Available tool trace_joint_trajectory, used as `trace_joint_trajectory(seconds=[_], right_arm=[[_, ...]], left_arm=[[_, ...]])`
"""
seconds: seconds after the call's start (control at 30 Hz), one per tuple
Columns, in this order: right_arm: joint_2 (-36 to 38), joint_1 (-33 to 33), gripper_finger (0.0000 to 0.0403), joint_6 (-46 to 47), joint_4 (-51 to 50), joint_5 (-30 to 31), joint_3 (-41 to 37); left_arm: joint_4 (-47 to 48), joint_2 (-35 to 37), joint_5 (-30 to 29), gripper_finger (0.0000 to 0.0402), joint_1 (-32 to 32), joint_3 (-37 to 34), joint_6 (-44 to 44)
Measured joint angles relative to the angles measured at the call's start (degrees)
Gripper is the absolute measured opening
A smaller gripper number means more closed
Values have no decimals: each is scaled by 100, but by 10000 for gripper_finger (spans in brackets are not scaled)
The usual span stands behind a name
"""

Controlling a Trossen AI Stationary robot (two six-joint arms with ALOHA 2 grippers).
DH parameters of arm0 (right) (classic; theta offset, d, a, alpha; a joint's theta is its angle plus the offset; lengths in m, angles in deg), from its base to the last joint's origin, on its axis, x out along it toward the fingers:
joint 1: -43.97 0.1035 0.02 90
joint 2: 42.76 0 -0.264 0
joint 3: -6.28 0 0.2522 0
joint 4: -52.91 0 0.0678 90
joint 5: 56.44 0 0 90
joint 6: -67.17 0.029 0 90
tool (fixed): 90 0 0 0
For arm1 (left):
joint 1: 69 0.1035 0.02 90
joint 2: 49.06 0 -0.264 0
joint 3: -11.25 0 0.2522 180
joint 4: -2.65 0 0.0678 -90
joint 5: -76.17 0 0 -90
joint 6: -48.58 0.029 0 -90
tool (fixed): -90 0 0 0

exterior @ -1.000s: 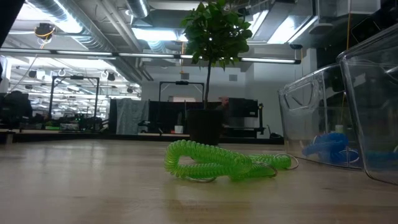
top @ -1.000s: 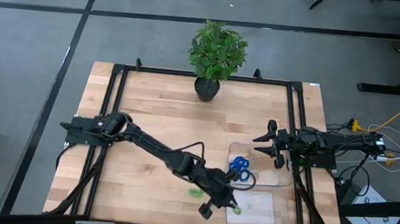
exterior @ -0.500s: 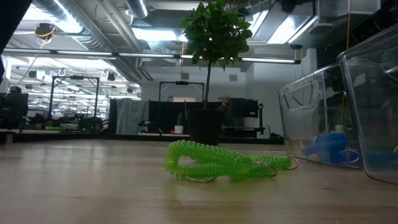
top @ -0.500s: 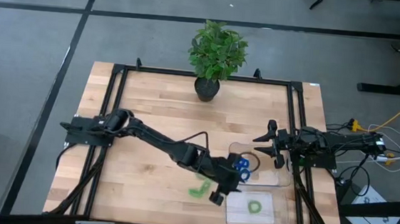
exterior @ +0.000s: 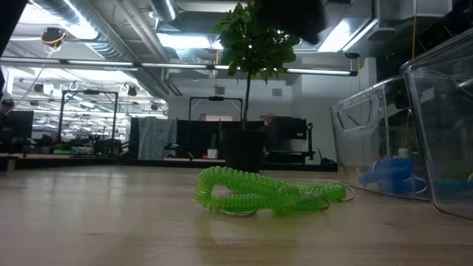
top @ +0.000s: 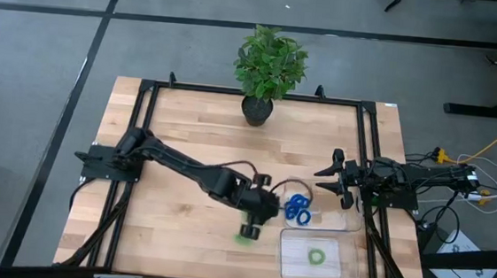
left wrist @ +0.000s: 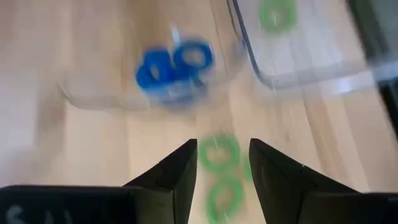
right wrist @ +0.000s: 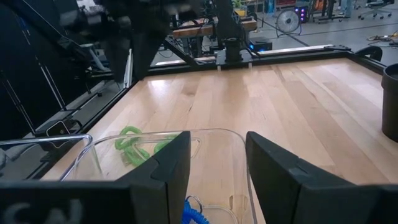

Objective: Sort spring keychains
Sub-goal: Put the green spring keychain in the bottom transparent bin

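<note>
Hovered L claw (left wrist: 222, 163), fingers apart, empty, over green spring keychains (top: 246, 235) on tabletop (top: 187, 134); R claw (right wrist: 214, 163) parted, idle.

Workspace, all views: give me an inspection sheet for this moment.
Surface: wooden table, black frame.
Job's things: green spring keychain in the near clear tray; blue spring keychains in the far tray; more green keychains loose on the wood.
Clutter: potted plant.
Grippers: left pincer open, empty, above the loose green ones; right pincer open at the right edge.
Cables: bundle right of table.
Surroundings: lab room, grey floor.
</note>
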Motion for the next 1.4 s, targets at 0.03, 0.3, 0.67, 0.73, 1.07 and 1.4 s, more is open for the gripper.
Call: trace_joint_trajectory(seconds=[0.03,0.3,0.67,0.73,1.07,1.4], right_arm=[[-1,0,154,0,-2,-2,-1],[2,0,154,0,2,-1,-1],[1,0,154,0,0,-1,0],[0,0,154,0,0,-1,0],[1,0,154,0,0,-1,0],[1,0,154,0,0,-1,0]], left_arm=[[252,-6,-3,141,-37,0,-65],[1260,-189,-80,139,-151,-99,618],[434,-193,-94,137,31,-1176,1329],[82,-194,-93,136,57,-1415,1401],[-1191,-195,-71,132,61,-2231,1740],[-2411,-179,-89,126,79,-2923,1781]])
